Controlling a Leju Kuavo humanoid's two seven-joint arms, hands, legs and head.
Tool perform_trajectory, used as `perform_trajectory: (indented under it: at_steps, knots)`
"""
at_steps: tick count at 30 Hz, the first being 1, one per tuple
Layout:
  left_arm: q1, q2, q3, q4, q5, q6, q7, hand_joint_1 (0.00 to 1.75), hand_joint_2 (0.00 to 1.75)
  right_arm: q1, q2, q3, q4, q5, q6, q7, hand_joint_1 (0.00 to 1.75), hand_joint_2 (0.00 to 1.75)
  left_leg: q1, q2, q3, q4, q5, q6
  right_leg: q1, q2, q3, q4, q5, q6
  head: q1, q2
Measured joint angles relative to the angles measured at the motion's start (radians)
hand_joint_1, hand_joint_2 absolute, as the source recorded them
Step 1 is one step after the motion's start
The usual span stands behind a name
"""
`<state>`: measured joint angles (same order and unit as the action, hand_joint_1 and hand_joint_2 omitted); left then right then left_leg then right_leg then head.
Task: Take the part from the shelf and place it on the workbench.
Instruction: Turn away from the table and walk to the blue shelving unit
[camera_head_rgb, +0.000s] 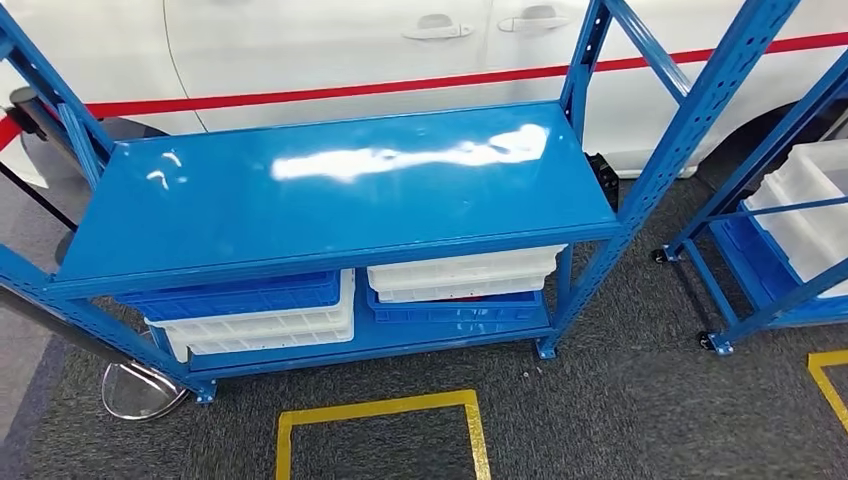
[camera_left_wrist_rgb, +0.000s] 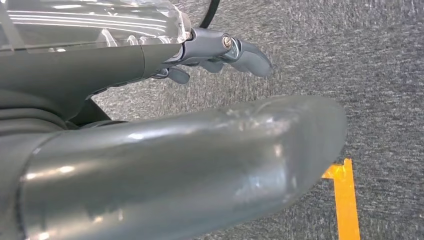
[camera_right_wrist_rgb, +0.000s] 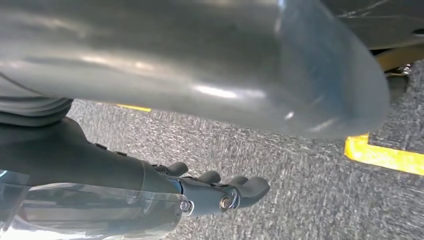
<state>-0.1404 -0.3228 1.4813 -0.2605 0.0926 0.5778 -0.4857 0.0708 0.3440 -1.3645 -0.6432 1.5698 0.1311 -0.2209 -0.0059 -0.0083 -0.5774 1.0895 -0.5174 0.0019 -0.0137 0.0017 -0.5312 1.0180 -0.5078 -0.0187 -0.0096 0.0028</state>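
A blue metal rack stands in front of me in the head view, its glossy top board reflecting light. On its lower level sit a blue bin over white bins on the left, and white bins over a blue bin on the right. What lies inside them is hidden. My left hand hangs above grey carpet, thumb and fingers apart, holding nothing. My right hand hangs the same way, its fingers stretched out and free.
A second blue rack with white bins stands at the right. A white car is parked behind a red barrier belt. Yellow floor tape marks a square before the rack. A chrome post base sits at the left.
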Motion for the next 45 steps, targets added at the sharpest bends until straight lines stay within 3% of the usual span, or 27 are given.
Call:
perform_trajectory:
  at_steps: [2, 4, 5, 8, 9, 10, 12, 14, 16, 24, 28, 32, 37, 45]
  knots:
    - [0.0, 0.0, 0.0, 0.0, 0.002, 0.002, 0.001, 0.0, 0.0, 0.0, 0.0, 0.0, 0.0, 0.0, 0.0, 0.0, 0.0, 0.0, 0.006, 0.002, -0.057, 0.118, -0.058, -0.008, 0.0, -0.004, 0.006, -0.004, -0.001, -0.008, -0.005, 0.0]
    - [0.0, 0.0, 0.0, 0.0, 0.008, 0.01, 0.001, 0.0, 0.0, 0.0, 0.0, -0.001, 0.0, 0.0, 0.0, -0.001, 0.0, 0.0, 0.01, 0.002, -0.108, 0.213, -0.083, -0.014, 0.002, -0.006, 0.009, -0.003, -0.004, -0.01, -0.005, 0.0]
    - [0.0, 0.0, 0.0, 0.001, 0.011, 0.016, 0.001, 0.0, 0.44, 0.0, 0.0, -0.002, 0.0, 0.0, 0.0, -0.002, 0.0, 0.0, 0.011, 0.003, -0.112, 0.214, -0.068, -0.015, 0.002, -0.006, 0.012, -0.003, -0.007, -0.01, -0.004, 0.0]
    - [-0.001, 0.0, 0.0, 0.003, 0.017, 0.032, 0.001, 0.0, 1.75, -0.001, 0.001, -0.008, 0.0, 0.0, 0.0, -0.002, 0.0, 1.31, 0.013, 0.005, -0.035, 0.044, 0.034, -0.009, 0.003, -0.004, 0.025, -0.002, -0.017, -0.002, -0.005, 0.0]
    - [-0.001, 0.0, 0.0, 0.004, 0.019, 0.037, 0.001, 0.0, 1.75, -0.002, 0.001, -0.01, 0.001, 0.0, 0.0, -0.002, 0.0, 1.75, 0.012, 0.005, -0.011, -0.008, 0.051, -0.005, 0.005, -0.004, 0.027, -0.001, -0.021, 0.003, -0.005, 0.0]
    - [-0.002, 0.0, 0.0, 0.007, 0.021, 0.043, 0.0, 0.0, 1.75, -0.003, 0.001, -0.012, 0.001, 0.0, -0.001, -0.001, 0.0, 1.75, 0.011, 0.005, 0.003, -0.04, 0.057, -0.001, 0.007, -0.004, 0.027, 0.001, -0.024, 0.008, -0.003, 0.0]
    - [-0.003, 0.0, 0.0, 0.014, 0.025, 0.052, -0.002, 0.0, 1.75, -0.006, 0.0, -0.018, 0.003, 0.0, -0.008, 0.009, 0.0, 1.75, 0.01, 0.003, 0.008, -0.057, 0.055, 0.003, 0.01, -0.004, 0.026, 0.0, -0.025, 0.006, -0.001, 0.0]
    - [-0.004, 0.0, 0.0, 0.02, 0.03, 0.055, -0.003, 0.0, 1.75, -0.009, 0.0, -0.025, 0.007, 0.0, -0.023, 0.029, 0.0, 0.87, 0.009, 0.002, 0.009, -0.059, 0.055, 0.005, 0.01, -0.004, 0.029, -0.004, -0.024, 0.0, 0.0, 0.0]
    - [-0.004, 0.0, 0.0, 0.023, 0.034, 0.055, -0.003, 0.0, 1.75, -0.013, 0.0, -0.033, 0.015, 0.0, -0.041, 0.042, 0.0, 0.0, 0.007, 0.002, 0.01, -0.059, 0.053, 0.008, 0.009, -0.004, 0.031, -0.008, -0.023, 0.003, 0.001, 0.0]
    - [-0.005, 0.0, 0.0, 0.027, 0.042, 0.055, 0.0, 0.0, 1.75, -0.022, 0.0, -0.056, 0.032, 0.0, -0.059, 0.043, 0.0, 0.0, 0.006, 0.002, 0.012, -0.059, 0.051, 0.016, 0.007, -0.003, 0.037, -0.018, -0.019, 0.02, 0.001, 0.0]
    - [-0.005, 0.0, 0.0, 0.027, 0.044, 0.054, -0.001, 0.0, 1.75, -0.022, 0.0, -0.059, 0.036, 0.0, -0.059, 0.043, 0.0, 0.0, 0.006, 0.002, 0.013, -0.058, 0.051, 0.017, 0.007, -0.003, 0.037, -0.018, -0.019, 0.023, 0.0, 0.0]
    - [-0.005, 0.0, 0.0, 0.027, 0.046, 0.055, -0.002, 0.0, 1.75, -0.023, 0.0, -0.06, 0.039, 0.0, -0.059, 0.043, 0.0, 1.75, 0.006, 0.002, 0.015, -0.059, 0.052, 0.017, 0.008, -0.003, 0.038, -0.018, -0.019, 0.024, 0.0, 0.0]
    - [-0.002, 0.007, -0.032, 0.029, 0.048, 0.054, -0.001, 0.0, 1.75, -0.023, -0.006, -0.02, 0.046, -0.045, -0.059, 0.06, 0.0, 1.75, 0.007, 0.002, 0.016, -0.06, 0.052, 0.016, 0.009, -0.003, 0.04, -0.018, -0.019, 0.024, 0.0, 0.0]
    - [0.031, 0.02, -0.179, 0.029, 0.031, -0.015, 0.054, 0.0, 1.75, -0.021, -0.026, 0.127, 0.06, -0.224, -0.071, 0.081, 0.0, 1.75, 0.008, 0.002, 0.017, -0.061, 0.052, 0.016, 0.01, -0.003, 0.04, -0.018, -0.019, 0.023, 0.0, 0.0]
